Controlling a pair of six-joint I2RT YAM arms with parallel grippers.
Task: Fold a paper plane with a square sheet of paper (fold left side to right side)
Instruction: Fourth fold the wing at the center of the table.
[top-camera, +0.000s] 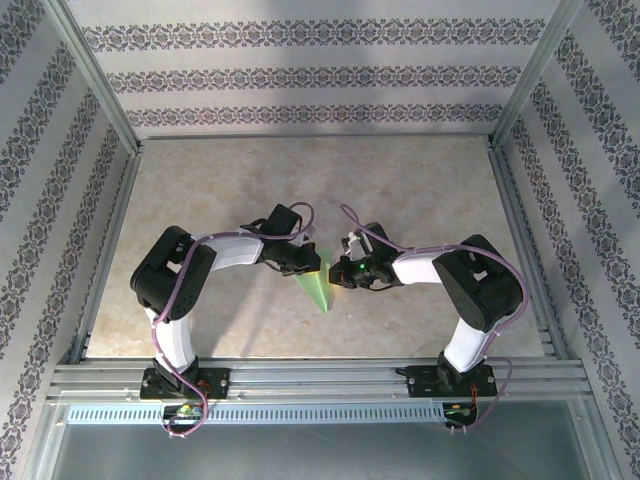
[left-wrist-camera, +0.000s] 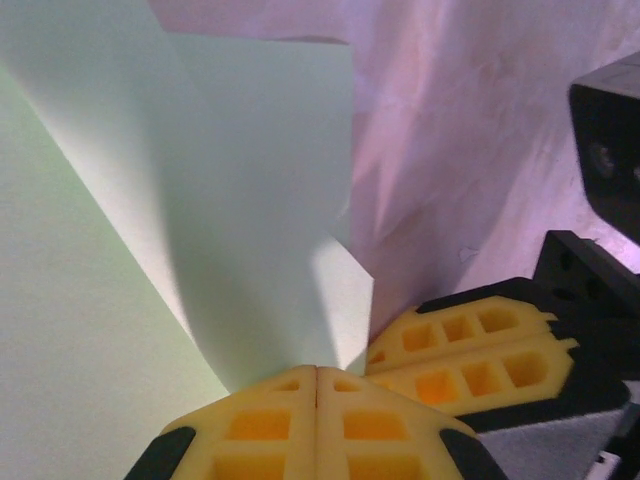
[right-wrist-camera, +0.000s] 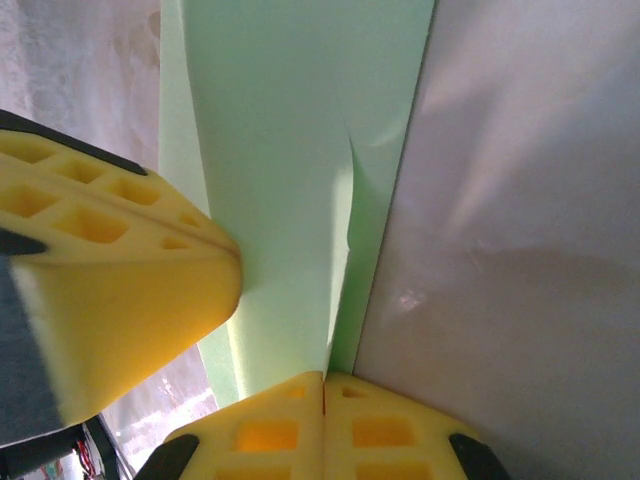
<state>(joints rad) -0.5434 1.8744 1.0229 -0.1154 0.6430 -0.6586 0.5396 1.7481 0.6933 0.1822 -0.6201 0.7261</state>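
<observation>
- Two arm bases (top-camera: 185, 380) on the near rail (top-camera: 320, 372), both arms bent inward.
- Paper plane (top-camera: 319, 290), pale green, at mid-table, tip pointing toward the near edge.
- Left gripper (top-camera: 316, 264) pinched tight on the plane's left side; its fingers (left-wrist-camera: 270, 425) press together, paper caught in the seam.
- Right gripper (top-camera: 342, 272), just beside it, clamped on the right side, yellow pads (right-wrist-camera: 380, 435) meeting over a fold.
- Beyond: marbled table (top-camera: 300, 180), patterned walls (top-camera: 300, 75).

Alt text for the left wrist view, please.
The left pincer, yellow-tipped, is shut on an edge of the pale green folded paper, which fans up and left. The shut right pincer sits just to its right, above a pale marbled tabletop.
</observation>
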